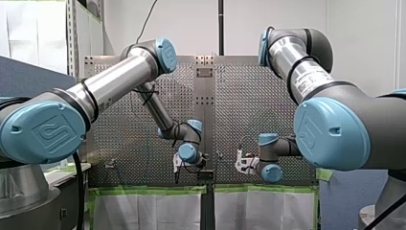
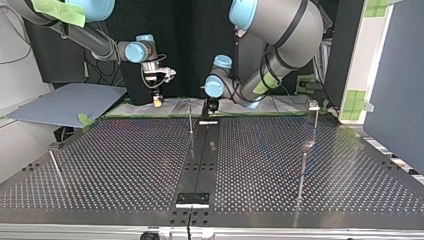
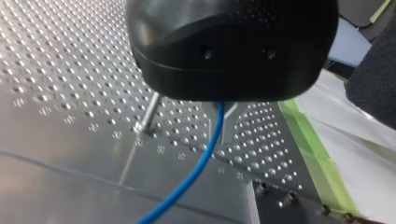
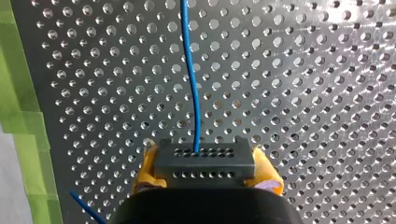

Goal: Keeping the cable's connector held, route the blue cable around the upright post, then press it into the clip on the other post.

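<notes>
my right gripper (image 4: pixel 204 164) has its yellow pads (image 4: pixel 148 169) closed tight on the dark connector block (image 4: pixel 204 156), one pad on each side, so the hold the task asks for is in place. the blue cable (image 4: pixel 194 93) leaves the block's face and runs straight ahead over the perforated table (image 4: pixel 303 93). in the top view this gripper sits in the upper left-centre of the frame, at the table's far edge.

my left gripper (image 3: pixel 222 134) is in the upper middle of the top view, just right of the thin upright post (image 2: pixel 190 117). in its wrist view the cable comes out from under the black housing (image 3: pixel 233 42) and trails away below it, with the post's foot just beside. the housing hides the grip, so i cannot tell whether it is clamped on the cable or only guiding it.

judging from this, the routing step is in hand: the cable is near the post, but i see no wrap around it yet. the next move likely calls for carrying the cable round the post without tugging the connector. it then goes across to the second post (image 2: pixel 315 122) at the top view's right. its top fitting (image 2: pixel 313 104) may be the clip, but it is too small to be sure.

no bins, trays or other containers show, and i see nothing seated in that fitting.
</notes>
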You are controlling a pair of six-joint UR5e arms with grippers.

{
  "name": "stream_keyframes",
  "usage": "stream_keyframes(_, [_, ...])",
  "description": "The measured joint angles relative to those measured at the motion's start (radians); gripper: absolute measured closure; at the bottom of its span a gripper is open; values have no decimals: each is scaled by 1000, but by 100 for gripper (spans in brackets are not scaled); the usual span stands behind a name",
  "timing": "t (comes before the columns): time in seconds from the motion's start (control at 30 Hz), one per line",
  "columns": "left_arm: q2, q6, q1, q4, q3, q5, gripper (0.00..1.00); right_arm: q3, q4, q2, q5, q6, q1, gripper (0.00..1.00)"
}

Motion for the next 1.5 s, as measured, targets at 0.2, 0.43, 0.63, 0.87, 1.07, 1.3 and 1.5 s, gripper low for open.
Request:
stream_keyframes(0.2, [-10,-26,12,13,24,17,100,-10,8,0,-3,1,-16,100])
stream_keyframes(0.43, [-10,-59,31,14,49,54,100,-22,11,0,-7,-3,-38,100])
stream_keyframes(0.63, [-11,-96,44,14,55,101,100,-31,26,0,-8,-5,-56,100])
stream_keyframes(0.87, [-11,-135,58,15,56,137,100,-38,40,0,-17,-7,-83,100])
stream_keyframes(1.07, [-11,-147,70,15,57,146,100,-47,42,0,-25,-7,-96,100])
stream_keyframes(1.3, [-34,-154,78,-6,79,147,100,-57,32,1,-28,-8,-109,100])
stream_keyframes(1.5, [-56,-141,82,-21,104,144,100,-75,34,3,-30,-8,-121,100])
